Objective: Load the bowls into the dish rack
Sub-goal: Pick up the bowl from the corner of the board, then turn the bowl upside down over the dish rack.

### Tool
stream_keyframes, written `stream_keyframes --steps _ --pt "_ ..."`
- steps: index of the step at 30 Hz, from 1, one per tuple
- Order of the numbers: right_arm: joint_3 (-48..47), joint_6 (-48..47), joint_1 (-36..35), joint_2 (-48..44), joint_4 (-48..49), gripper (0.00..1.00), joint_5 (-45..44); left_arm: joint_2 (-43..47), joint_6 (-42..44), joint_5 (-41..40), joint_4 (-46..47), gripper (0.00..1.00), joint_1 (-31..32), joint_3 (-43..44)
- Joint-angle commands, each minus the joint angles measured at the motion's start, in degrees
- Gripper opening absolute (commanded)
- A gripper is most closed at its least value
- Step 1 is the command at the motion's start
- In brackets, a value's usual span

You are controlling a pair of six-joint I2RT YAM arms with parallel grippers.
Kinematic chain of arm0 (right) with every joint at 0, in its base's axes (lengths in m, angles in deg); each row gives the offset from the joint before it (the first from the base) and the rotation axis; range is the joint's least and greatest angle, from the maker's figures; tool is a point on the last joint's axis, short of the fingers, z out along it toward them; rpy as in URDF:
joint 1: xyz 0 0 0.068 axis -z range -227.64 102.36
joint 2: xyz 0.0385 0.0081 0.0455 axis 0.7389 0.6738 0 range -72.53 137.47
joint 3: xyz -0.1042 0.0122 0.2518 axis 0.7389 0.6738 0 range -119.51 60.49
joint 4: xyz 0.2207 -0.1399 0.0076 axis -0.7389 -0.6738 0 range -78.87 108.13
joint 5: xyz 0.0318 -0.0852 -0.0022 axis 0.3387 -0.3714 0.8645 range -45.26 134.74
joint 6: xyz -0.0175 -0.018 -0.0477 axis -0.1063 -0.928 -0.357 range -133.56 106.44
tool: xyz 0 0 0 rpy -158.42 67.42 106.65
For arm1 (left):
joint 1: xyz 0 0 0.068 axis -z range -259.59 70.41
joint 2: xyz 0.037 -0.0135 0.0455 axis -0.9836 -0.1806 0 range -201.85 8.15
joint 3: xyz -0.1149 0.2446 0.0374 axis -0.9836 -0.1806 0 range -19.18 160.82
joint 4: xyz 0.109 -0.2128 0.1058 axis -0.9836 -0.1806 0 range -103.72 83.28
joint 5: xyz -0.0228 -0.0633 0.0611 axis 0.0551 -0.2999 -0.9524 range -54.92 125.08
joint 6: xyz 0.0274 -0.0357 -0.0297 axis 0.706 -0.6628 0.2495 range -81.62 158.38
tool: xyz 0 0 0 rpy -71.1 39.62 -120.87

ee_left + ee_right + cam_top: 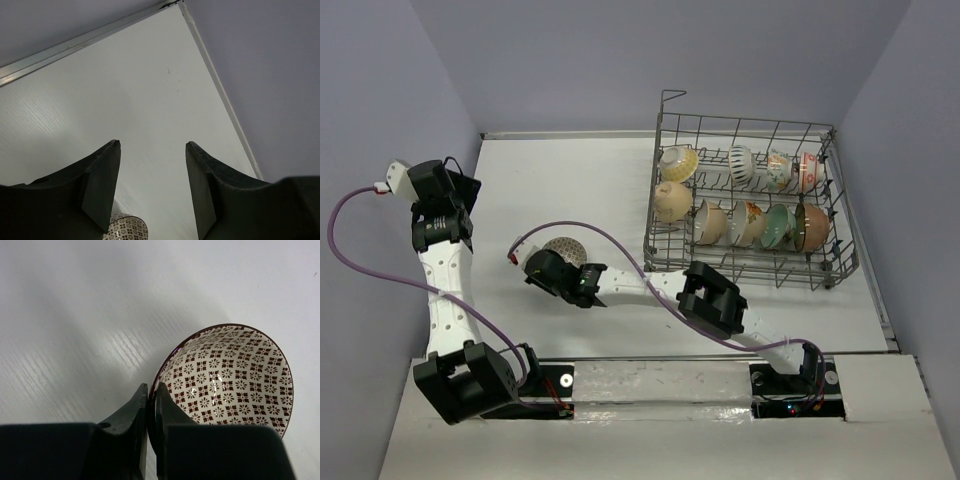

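Note:
A white bowl with a dark red flower pattern (564,247) (235,375) sits upright on the table, left of centre. My right gripper (560,264) (151,387) is shut on its near-left rim, one finger inside and one outside. The grey wire dish rack (750,126) stands at the far right with several bowls (672,200) on edge between its tines. My left gripper (468,190) (152,145) hangs open over bare table at the far left with nothing between its fingers. The patterned bowl (127,227) shows at the bottom edge of the left wrist view.
The table's back edge (75,45) and its side edge (220,95) meet the grey walls. A purple cable (620,262) loops from the right wrist across the table. The right arm's elbow (712,298) lies just in front of the rack.

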Motion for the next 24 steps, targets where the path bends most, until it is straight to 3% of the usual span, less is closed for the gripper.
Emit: stream_keyframes --steps 1,12,24 --pt "-0.34 0.82 -0.35 -2.12 0.33 0.01 -0.74 2.58 0.22 0.9 3.14 0.63 -0.44 -1.16" --pt "4.14 1.79 -0.35 -15.56 0.33 0.01 2.16 3.64 0.13 2.66 5.07 0.63 -0.44 -0.72" --pt "5.29 2.32 -0.35 -20.15 0.33 0.01 4.97 3.55 0.48 2.84 6.48 0.63 -0.53 -1.42"
